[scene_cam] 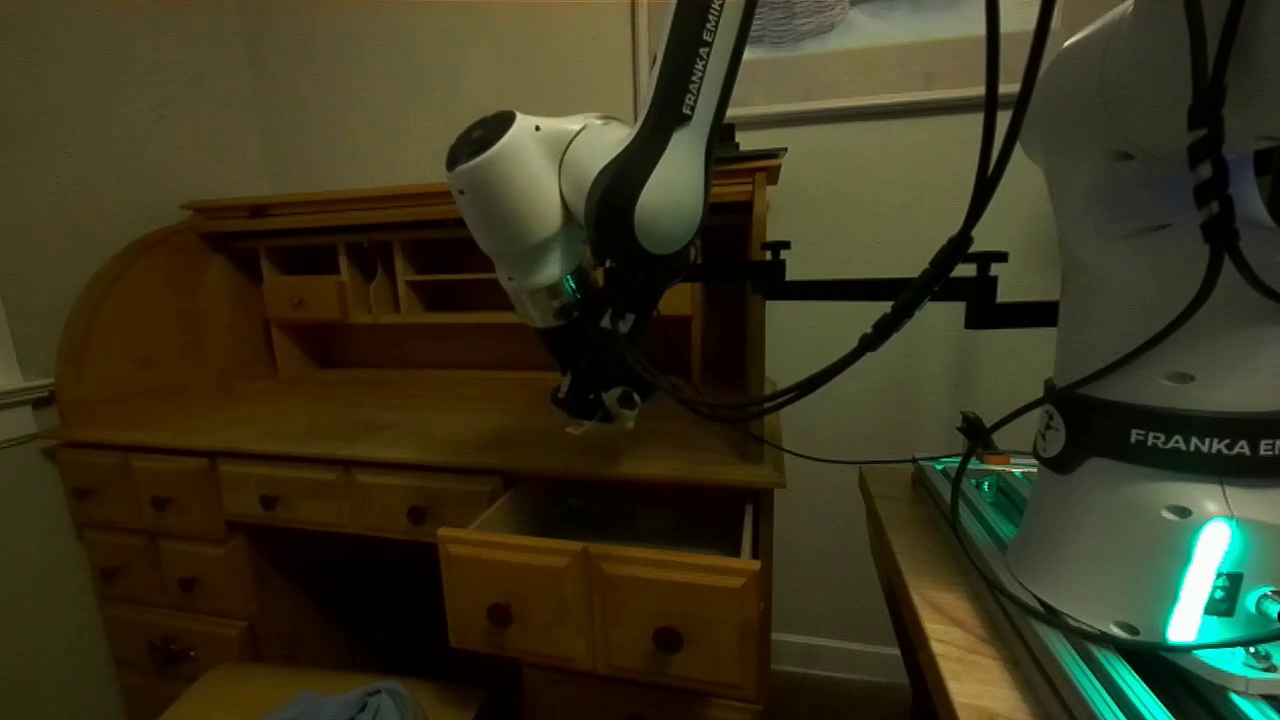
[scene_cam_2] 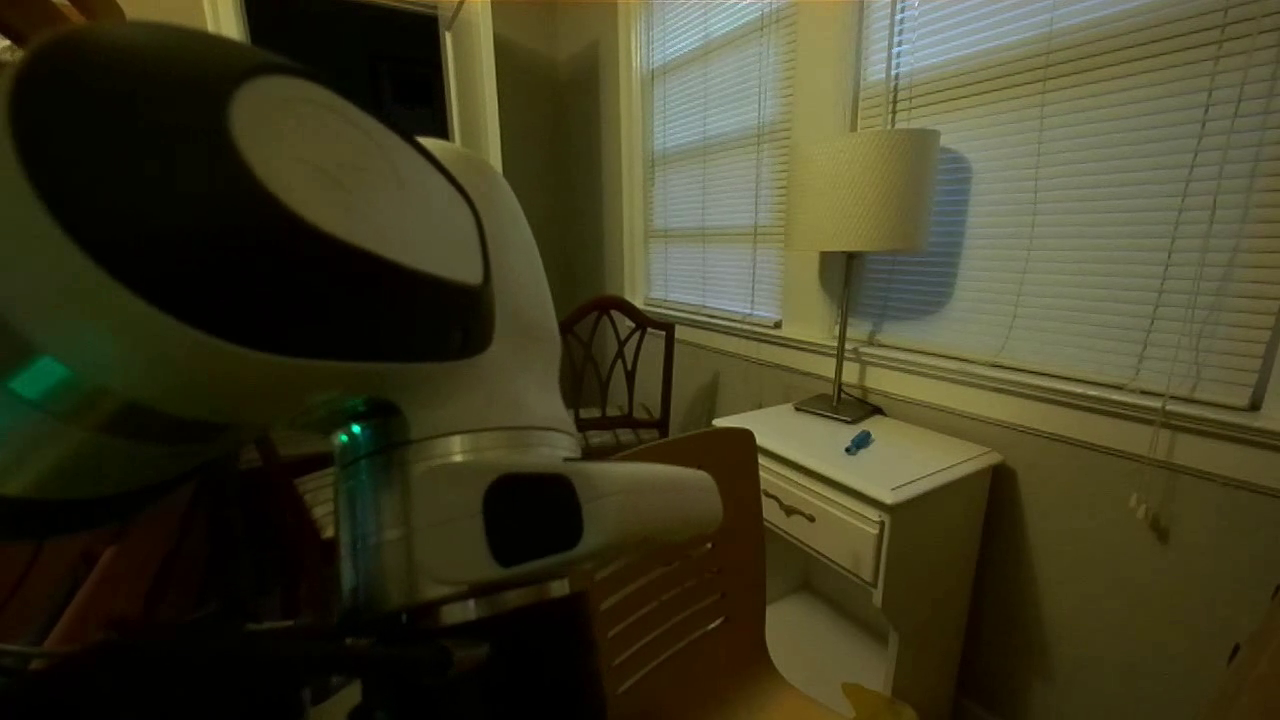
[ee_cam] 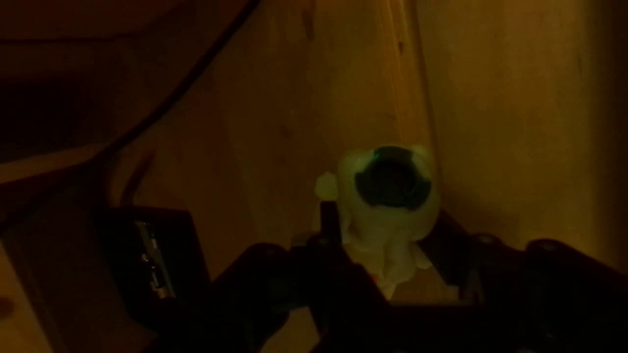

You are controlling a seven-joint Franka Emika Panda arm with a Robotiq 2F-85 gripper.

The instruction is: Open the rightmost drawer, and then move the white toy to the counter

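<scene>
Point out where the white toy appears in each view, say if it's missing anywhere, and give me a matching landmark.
In an exterior view: the white toy is just below the picture's centre.
In an exterior view with a lamp: not in it.
In the wrist view: the white toy, right of and below centre.
Shared landmark: the end effector, holding the toy in the views that show it.
</scene>
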